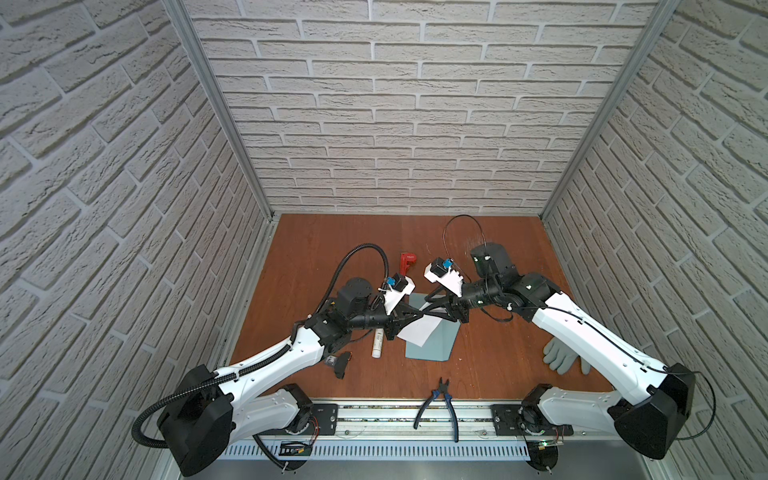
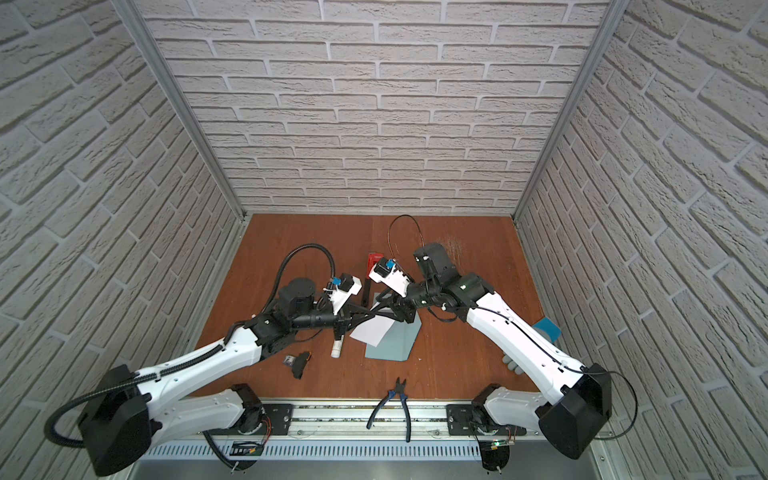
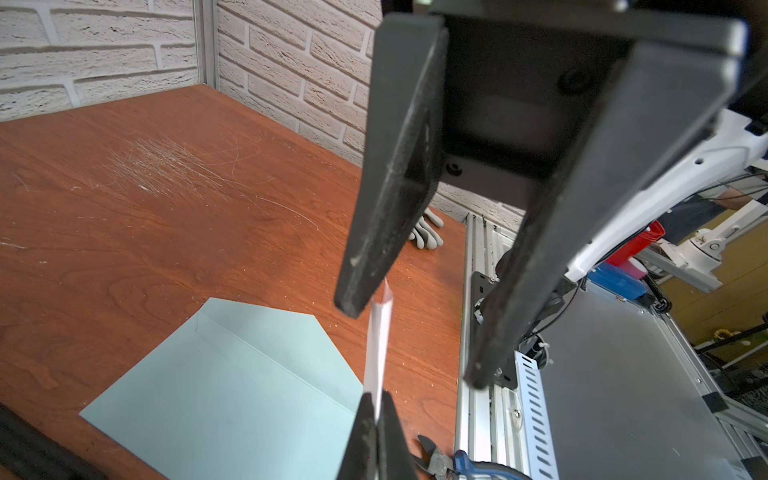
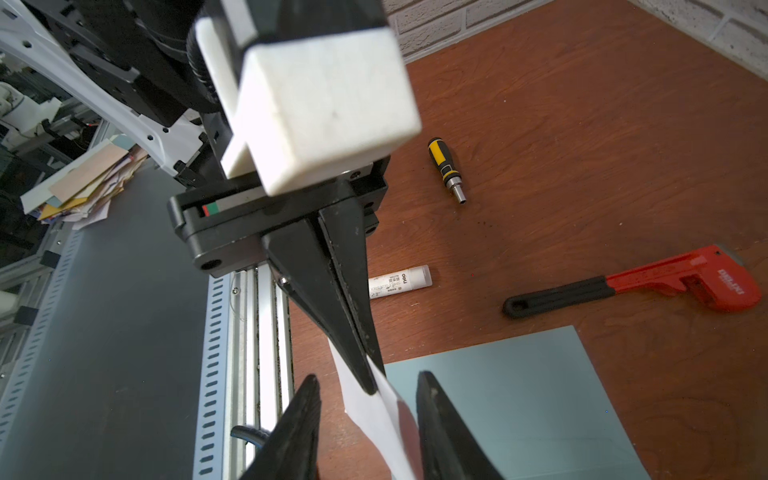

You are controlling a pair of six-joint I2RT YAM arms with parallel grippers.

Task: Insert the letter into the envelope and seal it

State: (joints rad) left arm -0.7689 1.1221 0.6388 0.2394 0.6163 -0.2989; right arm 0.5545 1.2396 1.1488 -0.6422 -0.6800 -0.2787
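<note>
Handover seems the purpose: left pincer (image 3: 377, 405) clenches the flat white pink-edged card letter (image 3: 379, 345) above the light blue-grey paper envelope (image 3: 232, 374), right pincer (image 3: 413, 344) released astride its free edge.

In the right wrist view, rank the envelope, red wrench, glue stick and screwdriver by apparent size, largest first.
1. envelope, cut off by the frame
2. red wrench
3. screwdriver and glue stick: alike; the stick is partly hidden, so unranked

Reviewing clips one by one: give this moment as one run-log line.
left gripper: shut on letter, aloft | right gripper: open, astride letter | envelope: lying flat, flap open | status: letter not inserted
</note>
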